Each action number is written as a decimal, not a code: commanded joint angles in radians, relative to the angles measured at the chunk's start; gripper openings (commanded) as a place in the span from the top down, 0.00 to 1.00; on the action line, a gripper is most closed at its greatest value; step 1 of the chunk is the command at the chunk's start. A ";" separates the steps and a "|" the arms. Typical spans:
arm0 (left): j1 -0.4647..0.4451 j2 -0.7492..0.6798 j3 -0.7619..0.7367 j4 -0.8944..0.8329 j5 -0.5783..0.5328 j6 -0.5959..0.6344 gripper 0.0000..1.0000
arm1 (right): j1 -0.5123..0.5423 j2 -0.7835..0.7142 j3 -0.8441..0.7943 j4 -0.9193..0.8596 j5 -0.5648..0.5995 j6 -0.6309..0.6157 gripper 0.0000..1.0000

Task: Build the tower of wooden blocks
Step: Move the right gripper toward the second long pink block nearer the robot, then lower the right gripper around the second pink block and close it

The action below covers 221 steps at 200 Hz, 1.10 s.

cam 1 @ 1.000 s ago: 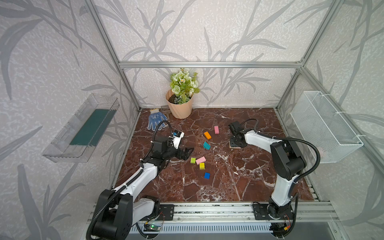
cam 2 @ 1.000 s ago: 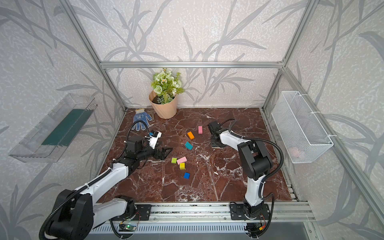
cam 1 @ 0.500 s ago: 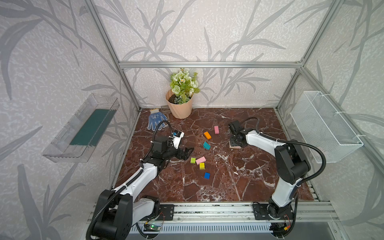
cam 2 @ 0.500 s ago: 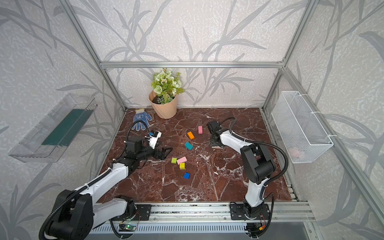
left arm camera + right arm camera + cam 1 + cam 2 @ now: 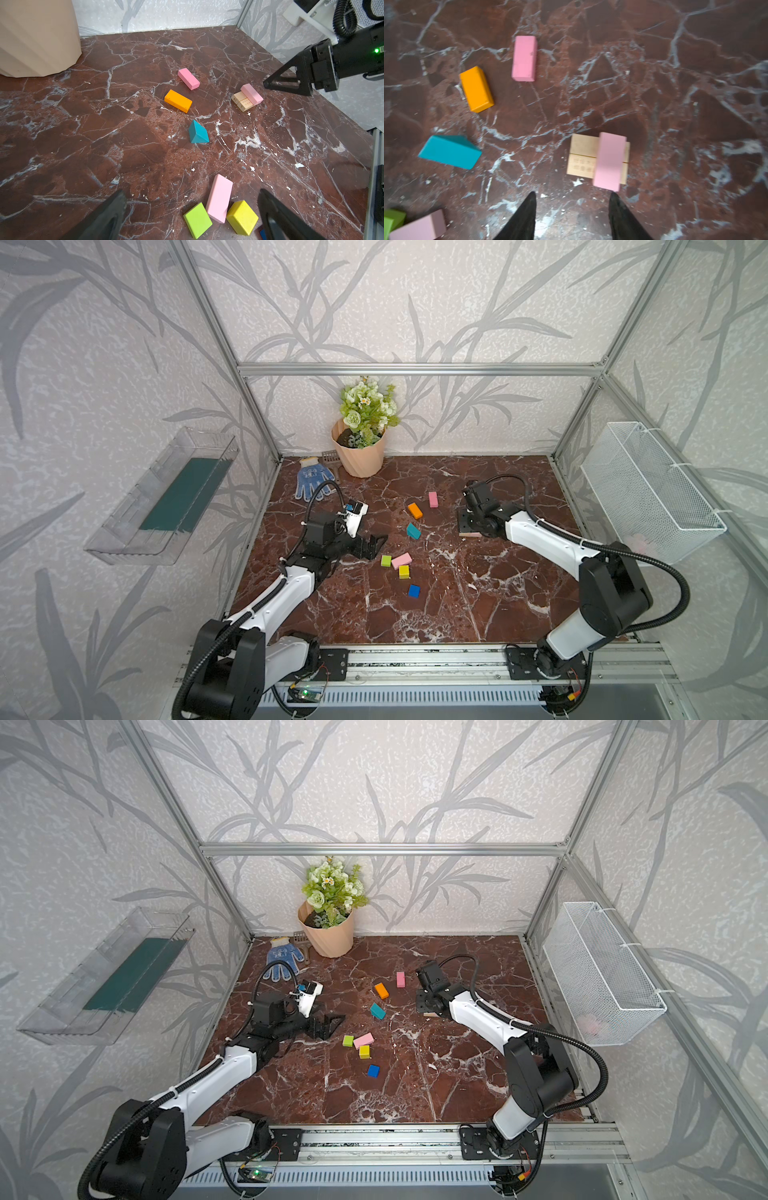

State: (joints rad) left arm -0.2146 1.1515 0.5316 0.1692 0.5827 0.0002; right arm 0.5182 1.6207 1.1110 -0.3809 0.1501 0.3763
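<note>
- My right gripper (image 5: 572,194) hangs low over the table. Its two black jaws are parted and empty, so it grips nothing.
- Just ahead of its fingertips sits the start of the tower (image 5: 250,94). Two plain unpainted wooden bars (image 5: 581,158) lie side by side and touching. A pale pink painted wooden bar (image 5: 609,161) lies crosswise on top, overhanging both edges a little.
- I judge the step in hand to be the second layer: one pink bar is set down and the gripper is free of it.
- Farther out lie a second pink wooden bar (image 5: 524,58), an orange painted wooden bar (image 5: 476,89) and a teal wedge-shaped wooden block (image 5: 449,151). All three lie apart from one another on the dark red marble tabletop (image 5: 478,593).
- My left gripper (image 5: 192,192) is across the table, jaws spread wide and empty.
- Just ahead of it, a lime green wooden cube (image 5: 197,220), a third pink bar (image 5: 219,198) and a yellow wooden cube (image 5: 242,217) are clustered close together.
- A blue wooden cube (image 5: 414,591) lies a little apart from that cluster.
- The next move, as I judge it, is to fetch the next loose block for the tower.
- That block needs to go down gently and squarely, so the plain bars underneath do not slide apart.
</note>
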 commanded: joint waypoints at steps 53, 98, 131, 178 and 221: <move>-0.002 -0.016 -0.014 0.019 -0.027 0.006 0.01 | 0.186 0.182 0.130 0.067 -0.179 -0.105 0.45; -0.002 -0.016 -0.014 0.019 -0.029 0.006 0.01 | 0.307 0.257 0.152 0.098 -0.223 -0.225 0.45; -0.002 -0.016 -0.013 0.018 -0.029 0.006 0.01 | 0.340 0.296 0.167 0.089 -0.243 -0.217 0.41; -0.002 -0.015 -0.013 0.018 -0.031 0.007 0.01 | 0.373 0.361 0.212 0.046 -0.185 -0.169 0.37; -0.002 -0.015 -0.013 0.016 -0.029 0.007 0.01 | 0.409 0.432 0.280 0.006 -0.158 -0.149 0.37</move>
State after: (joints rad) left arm -0.2146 1.1515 0.5316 0.1726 0.5514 -0.0017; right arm 0.9054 2.0182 1.3506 -0.3233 -0.0391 0.2092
